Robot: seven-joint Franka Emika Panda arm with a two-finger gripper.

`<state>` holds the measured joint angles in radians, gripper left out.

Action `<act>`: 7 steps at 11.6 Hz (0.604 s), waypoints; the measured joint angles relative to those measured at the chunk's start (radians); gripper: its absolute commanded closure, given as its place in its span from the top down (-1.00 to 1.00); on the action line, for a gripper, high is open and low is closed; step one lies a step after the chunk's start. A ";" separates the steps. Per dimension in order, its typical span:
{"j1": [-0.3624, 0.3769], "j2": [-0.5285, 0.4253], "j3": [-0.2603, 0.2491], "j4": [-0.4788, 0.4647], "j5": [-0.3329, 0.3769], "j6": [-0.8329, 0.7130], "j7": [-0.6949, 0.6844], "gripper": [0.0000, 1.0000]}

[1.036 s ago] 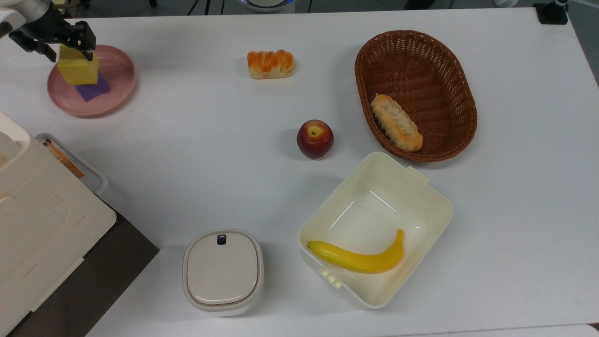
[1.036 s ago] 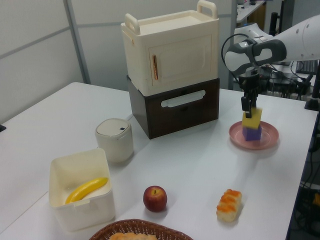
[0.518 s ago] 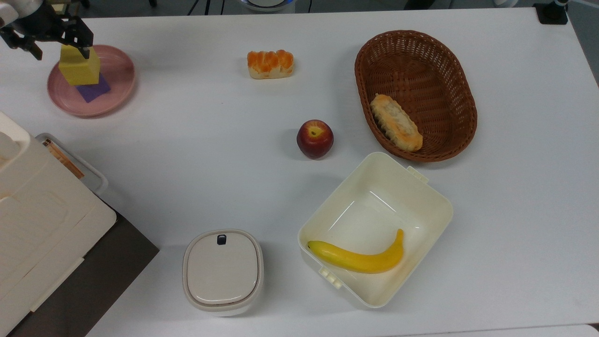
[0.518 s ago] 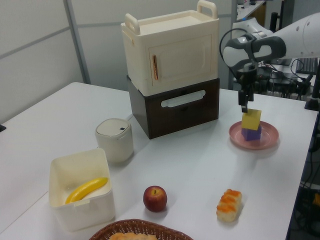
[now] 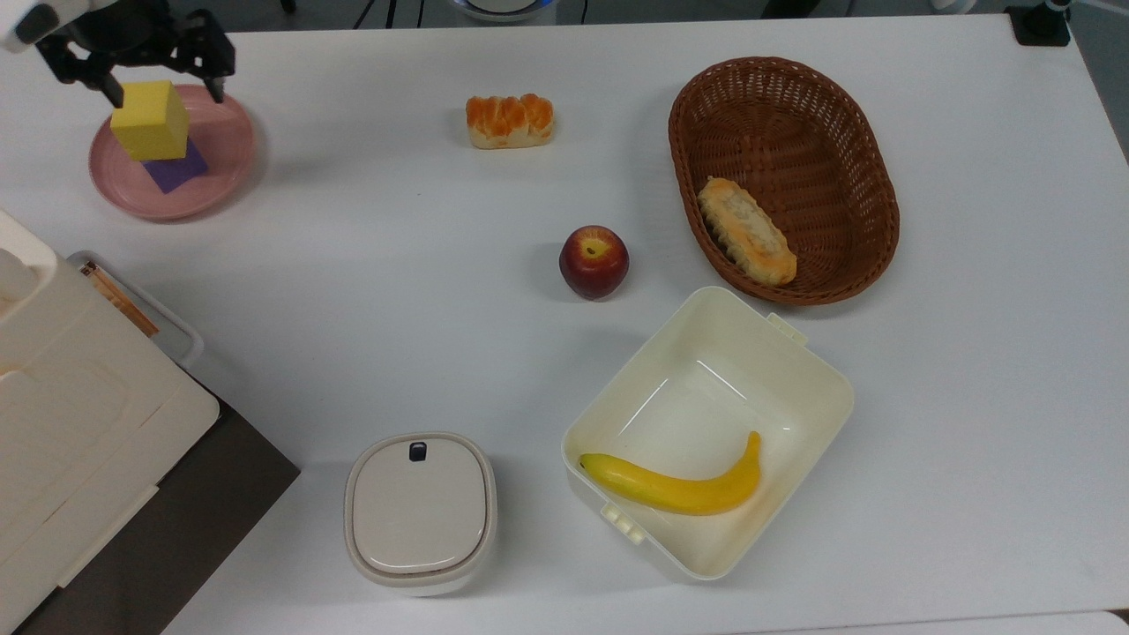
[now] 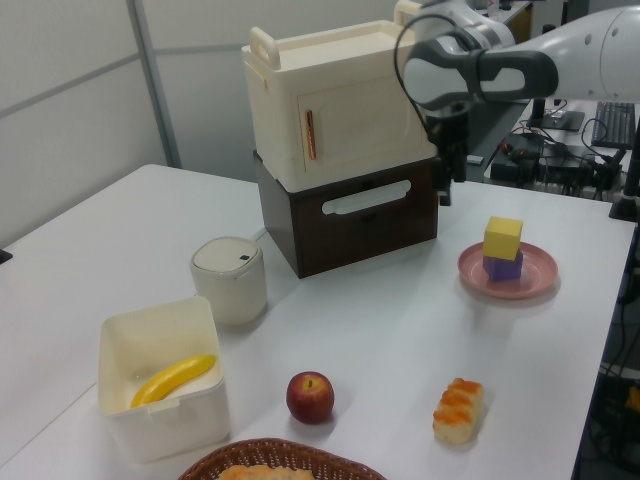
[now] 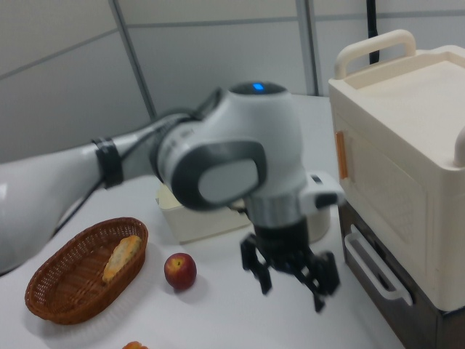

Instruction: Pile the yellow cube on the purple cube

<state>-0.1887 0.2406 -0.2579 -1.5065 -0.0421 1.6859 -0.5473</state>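
Note:
The yellow cube (image 5: 150, 119) rests on top of the purple cube (image 5: 176, 168), and both stand on a pink plate (image 5: 216, 176) at the top view's far left. In the left view the yellow cube (image 6: 503, 237) sits squarely on the purple cube (image 6: 503, 267) on the plate (image 6: 535, 282). My gripper (image 5: 165, 86) hangs open above the plate's far side, holding nothing. In the left view my gripper (image 6: 445, 188) is up and to the left of the stack, well apart from it. The right view shows my gripper (image 7: 290, 287) with its fingers spread.
A cream cabinet on a dark base (image 6: 345, 140) stands close behind the arm. On the table are a bread roll (image 5: 510, 120), an apple (image 5: 594, 262), a wicker basket (image 5: 697, 168) with a pastry, a cream box (image 5: 820, 388) holding a banana (image 5: 675, 485), and a lidded container (image 5: 419, 511).
My gripper has let go of the yellow cube, opened, risen, and swung toward the left view's left. The yellow cube stays on the purple cube.

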 measured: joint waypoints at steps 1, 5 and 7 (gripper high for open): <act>0.036 -0.004 0.000 0.023 0.000 -0.033 0.028 1.00; 0.200 -0.025 0.002 0.049 0.000 -0.057 0.103 1.00; 0.254 -0.033 0.002 0.051 0.000 -0.059 0.137 1.00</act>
<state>0.0656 0.2072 -0.2555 -1.4559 -0.0421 1.6266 -0.4103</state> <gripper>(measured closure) 0.000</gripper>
